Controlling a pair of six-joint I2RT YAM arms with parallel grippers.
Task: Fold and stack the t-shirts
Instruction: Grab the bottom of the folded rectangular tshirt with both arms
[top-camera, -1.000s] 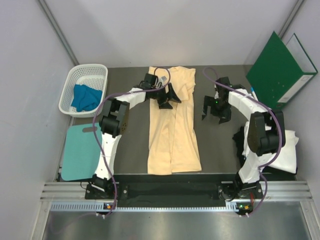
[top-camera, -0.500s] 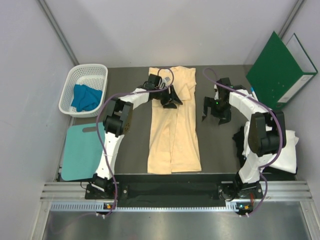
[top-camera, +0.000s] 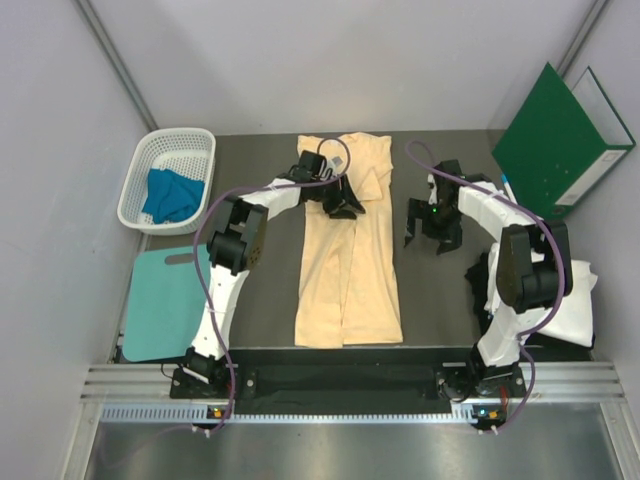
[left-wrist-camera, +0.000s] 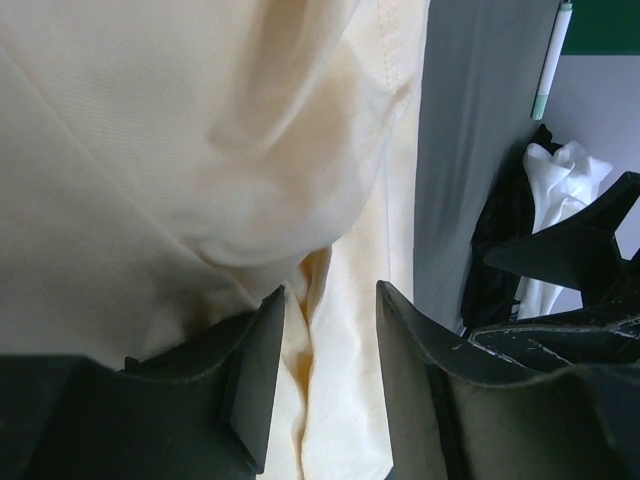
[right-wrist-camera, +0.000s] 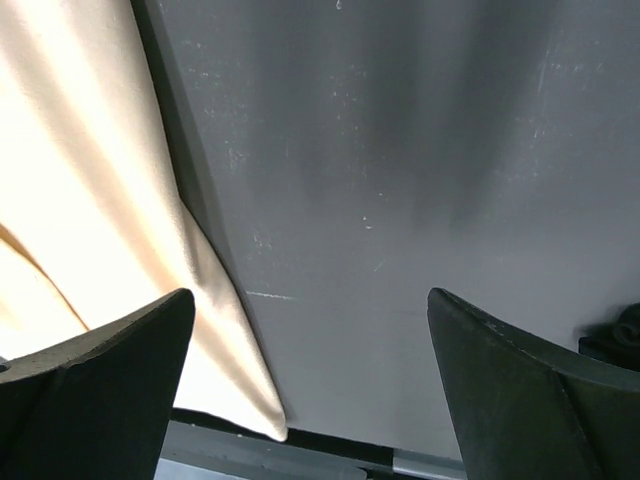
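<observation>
The large peach-yellow t-shirt (top-camera: 347, 270) lies lengthwise in the middle of the table, its sides folded in. My left gripper (top-camera: 343, 200) is low over its upper part. In the left wrist view the fingers (left-wrist-camera: 255, 370) stand apart on either side of a raised fold of the shirt (left-wrist-camera: 320, 330), not shut on it. My right gripper (top-camera: 430, 225) is open wide and empty over bare table, just right of the shirt's edge (right-wrist-camera: 90, 200). A blue t-shirt (top-camera: 170, 195) lies in the basket. A white t-shirt (top-camera: 570, 300) and a dark one (top-camera: 480, 280) lie at the right.
The white basket (top-camera: 135, 185) stands at the back left. A teal board (top-camera: 160, 305) lies at the front left. The green folder (top-camera: 560, 140) leans at the back right. The white and dark cloth (left-wrist-camera: 555, 175) and my right gripper (left-wrist-camera: 590, 250) also show in the left wrist view.
My left gripper has moved a little to the right across the upper part of the peach-yellow shirt, and its fingers look less spread. The right gripper has barely moved.
</observation>
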